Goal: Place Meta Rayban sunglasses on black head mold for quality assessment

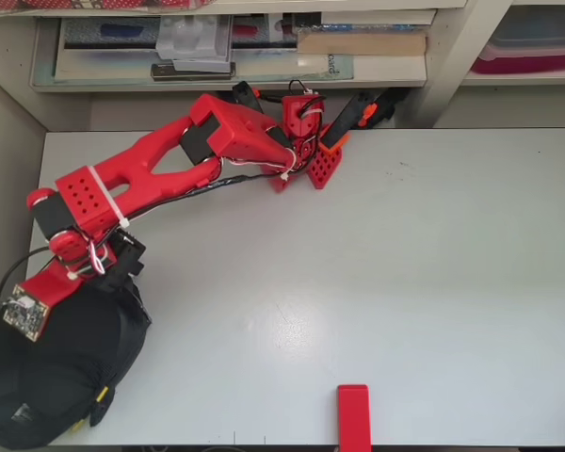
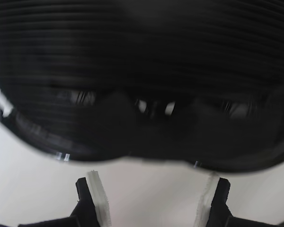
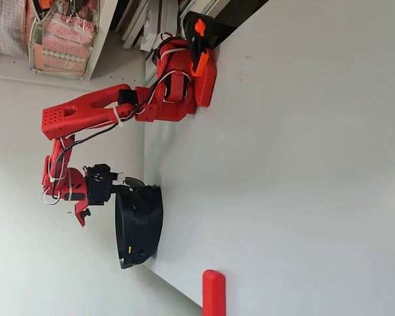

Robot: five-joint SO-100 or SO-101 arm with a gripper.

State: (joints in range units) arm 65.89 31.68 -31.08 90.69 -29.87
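Observation:
The black ribbed head mold (image 2: 146,42) fills the top of the wrist view. The sunglasses (image 2: 85,127) lie across it, two dark lenses glinting side by side. Below them my gripper (image 2: 151,203) is open: its white-padded fingers (image 2: 98,198) stand wide apart with nothing between them, clear of the glasses. In the overhead view the head mold (image 1: 52,377) sits at the table's bottom left corner, half under my wrist, and a small yellow tag shows on its side. The fixed view, turned on its side, has my gripper (image 3: 128,186) right at the head mold (image 3: 139,227).
A small red block (image 1: 353,414) lies at the table's front edge; it shows in the fixed view too as the red block (image 3: 214,293). The arm's red base (image 1: 306,141) is clamped at the back edge, below cluttered shelves. The head mold sits close to the table corner.

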